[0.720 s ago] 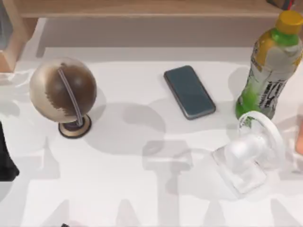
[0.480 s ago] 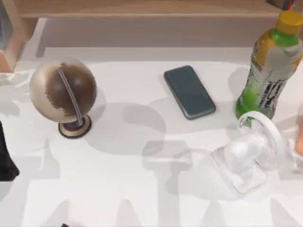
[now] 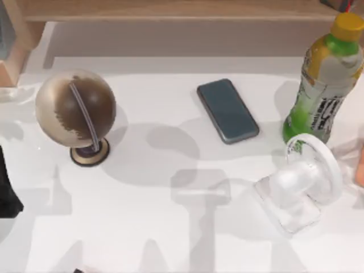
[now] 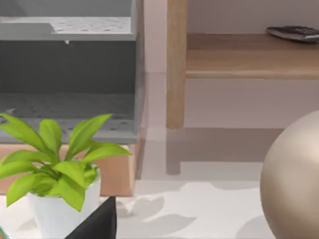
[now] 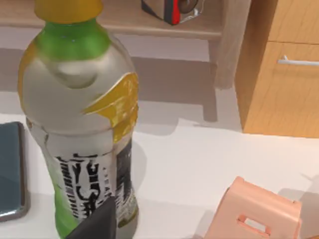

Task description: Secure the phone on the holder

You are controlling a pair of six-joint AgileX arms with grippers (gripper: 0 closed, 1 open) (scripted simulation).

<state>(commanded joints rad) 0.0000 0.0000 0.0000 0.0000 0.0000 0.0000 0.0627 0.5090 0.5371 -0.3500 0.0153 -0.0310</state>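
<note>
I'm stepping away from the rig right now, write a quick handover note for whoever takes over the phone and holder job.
Grippers: neither can be judged open or shut from these views, and nothing is held.
Phone: lies flat on the white table, toward the back near the middle, between the globe at left and the green drink bottle at right. Its edge also appears beside the bottle in the right wrist view.
Holder: the clear stand sits at front right, in front of the bottle, with nothing on it.
Done: nothing yet.
Left: grasp the phone, carry it to the holder, seat it, release.
</note>
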